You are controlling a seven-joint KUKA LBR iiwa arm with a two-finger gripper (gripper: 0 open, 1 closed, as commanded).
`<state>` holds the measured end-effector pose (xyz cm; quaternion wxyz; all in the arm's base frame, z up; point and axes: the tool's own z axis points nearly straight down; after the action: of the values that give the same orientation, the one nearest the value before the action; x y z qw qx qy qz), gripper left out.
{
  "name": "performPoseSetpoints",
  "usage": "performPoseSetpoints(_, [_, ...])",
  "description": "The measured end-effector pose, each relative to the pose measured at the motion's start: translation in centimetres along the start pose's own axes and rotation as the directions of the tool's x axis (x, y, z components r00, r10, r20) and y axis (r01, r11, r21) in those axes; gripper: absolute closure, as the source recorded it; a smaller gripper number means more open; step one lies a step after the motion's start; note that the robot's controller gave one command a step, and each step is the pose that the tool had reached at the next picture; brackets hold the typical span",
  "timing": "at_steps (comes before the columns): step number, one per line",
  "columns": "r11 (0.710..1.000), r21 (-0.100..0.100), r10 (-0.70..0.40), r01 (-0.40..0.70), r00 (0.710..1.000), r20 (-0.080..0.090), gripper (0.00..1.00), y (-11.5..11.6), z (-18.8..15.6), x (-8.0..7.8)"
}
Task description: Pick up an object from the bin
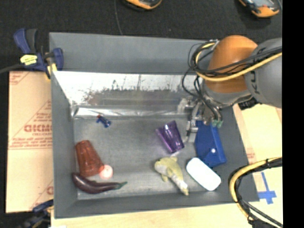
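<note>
Camera view puts my fingers (203,121) low at the right side of the bin (61,127), close to its back wall and over the upper end of a flat blue plastic piece (210,148). A purple cup (170,137) lies on its side just to the left. Whether they are apart or together I cannot tell, because my own wrist hardware covers them.

The blue piece looks like the likeliest pick, since it is the thing right under me. It lies flat, so I would take it across its narrow width, not along its length, and settle squarely before closing so it does not pivot out. The purple cup is near enough to be nudged or caught alongside, so I should keep toward the blue piece's side. A white oval bar (203,173) sits just beside its lower end and a pale yellow toy (172,171) lies near that. A straight lift should leave both where they are. The back wall leaves little room, so I would come away upward and not sideways.
</note>
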<state>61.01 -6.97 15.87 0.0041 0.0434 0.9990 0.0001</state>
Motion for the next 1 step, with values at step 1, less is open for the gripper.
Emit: performPoseSetpoints(1, [1.0,0.001,0.022,-0.022,1.0,-0.002,0.0,-0.27,3.25,0.99])
